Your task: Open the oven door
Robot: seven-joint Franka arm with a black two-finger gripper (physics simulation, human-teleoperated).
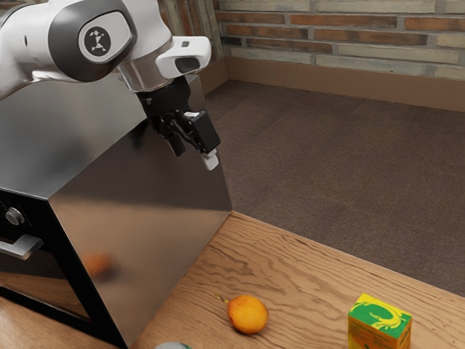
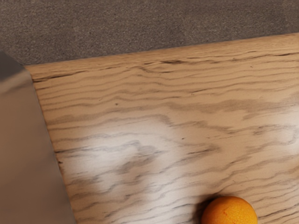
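High beside the oven's side panel, my gripper (image 1: 194,154) is open, its two fingers apart with nothing between them. The oven (image 1: 149,218) is a big metal box with a black front facing the exterior view's lower left. Its door (image 1: 40,282) has dark glass and looks closed, and a silver handle (image 1: 22,246) runs along its top, cut off by the view's edge. My gripper is well away from that handle. In the wrist view, part of the oven (image 2: 28,158) stands on the wooden table.
An orange (image 1: 248,314) lies on the wooden table (image 1: 305,273), also seen as the orange (image 2: 230,213) in the wrist view. A green and yellow carton (image 1: 378,323) stands farther right in the exterior view. A round knob (image 1: 14,216) sits above the door handle.
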